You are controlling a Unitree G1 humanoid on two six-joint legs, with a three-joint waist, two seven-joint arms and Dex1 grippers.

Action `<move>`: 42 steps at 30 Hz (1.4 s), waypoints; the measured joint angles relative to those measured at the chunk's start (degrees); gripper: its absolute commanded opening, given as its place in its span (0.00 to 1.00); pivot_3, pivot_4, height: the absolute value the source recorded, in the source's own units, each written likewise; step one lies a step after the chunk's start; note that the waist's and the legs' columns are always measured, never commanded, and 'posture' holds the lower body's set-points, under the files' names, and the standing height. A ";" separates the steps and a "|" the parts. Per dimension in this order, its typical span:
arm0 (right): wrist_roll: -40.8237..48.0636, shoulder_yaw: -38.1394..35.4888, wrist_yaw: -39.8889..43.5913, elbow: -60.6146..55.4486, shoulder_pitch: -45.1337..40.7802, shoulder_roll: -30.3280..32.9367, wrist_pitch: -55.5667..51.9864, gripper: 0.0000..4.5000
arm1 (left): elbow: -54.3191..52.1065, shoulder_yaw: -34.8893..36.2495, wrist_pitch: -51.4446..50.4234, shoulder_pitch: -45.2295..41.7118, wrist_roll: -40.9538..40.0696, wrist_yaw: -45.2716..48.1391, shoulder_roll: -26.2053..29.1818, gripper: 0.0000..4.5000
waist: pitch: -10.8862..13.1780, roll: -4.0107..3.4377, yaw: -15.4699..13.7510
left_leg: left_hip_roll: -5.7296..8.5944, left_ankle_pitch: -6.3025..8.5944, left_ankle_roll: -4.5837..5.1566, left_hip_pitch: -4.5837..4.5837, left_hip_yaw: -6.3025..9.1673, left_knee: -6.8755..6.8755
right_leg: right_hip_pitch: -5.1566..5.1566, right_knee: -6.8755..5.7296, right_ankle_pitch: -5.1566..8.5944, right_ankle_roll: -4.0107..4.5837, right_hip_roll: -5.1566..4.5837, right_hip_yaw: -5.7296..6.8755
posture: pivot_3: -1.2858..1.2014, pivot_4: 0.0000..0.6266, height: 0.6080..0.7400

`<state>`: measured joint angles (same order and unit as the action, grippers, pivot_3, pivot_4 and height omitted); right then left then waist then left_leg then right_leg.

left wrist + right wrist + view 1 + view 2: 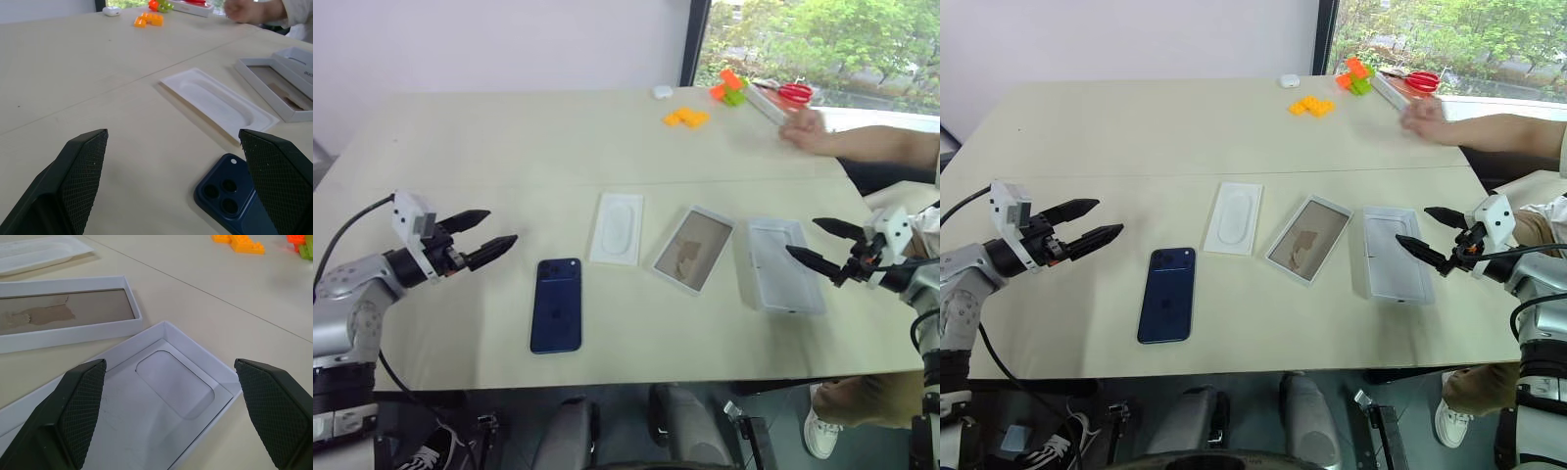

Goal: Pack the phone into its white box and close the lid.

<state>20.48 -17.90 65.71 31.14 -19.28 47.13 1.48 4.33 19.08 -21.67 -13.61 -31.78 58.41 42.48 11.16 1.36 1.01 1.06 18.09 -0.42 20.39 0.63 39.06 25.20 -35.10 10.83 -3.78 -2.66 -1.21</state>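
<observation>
Located the phone (556, 305) flat on the table (509, 137), back up, camera cluster at its far corner, touching nothing else. Noted it outside the white box (693, 250).

Found a thin white insert (617, 228) with an oval recess at 1 o'clock from the phone, apart from it. Found the white box at 2 o'clock from the phone, open side up, brownish floor exposed, turned slightly askew. Found the lid (785, 264) at 3 o'clock from the white box, just beside it, open side up, white inside with a rounded square recess near one end.

Recorded the left gripper (502, 225) at 10 o'clock from the phone, above the table, fingers spread wide, holding nothing. Recorded the right gripper (803, 237) at the 3 o'clock side of the lid, pointing across it, fingers likewise spread wide and empty; could not tell whether it touched the lid.

Noted orange bricks (686, 117) toward 12 o'clock on the far table, with red scissors (793, 92) and a person's hand (803, 132) at 1 o'clock.
</observation>
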 measured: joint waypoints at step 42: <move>-0.58 1.99 0.56 -6.15 -0.09 0.05 0.00 0.98 | 2.18 -3.15 -12.17 -6.56 -0.37 -4.34 -0.75 1.00 | 0.00 0.00 0.00 | 0.01 0.00 0.00 0.01 0.02 0.01 | -0.01 -0.01 -0.04 -0.07 0.00 0.00 | 0.52 0.24 1.00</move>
<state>19.89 -15.90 66.28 24.99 -19.36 47.18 1.48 6.51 15.93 -33.83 -20.17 -32.14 54.08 41.73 11.16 1.36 1.01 1.07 18.09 -0.42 20.39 0.66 39.07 25.20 -35.11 10.79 -3.85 -2.66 -1.21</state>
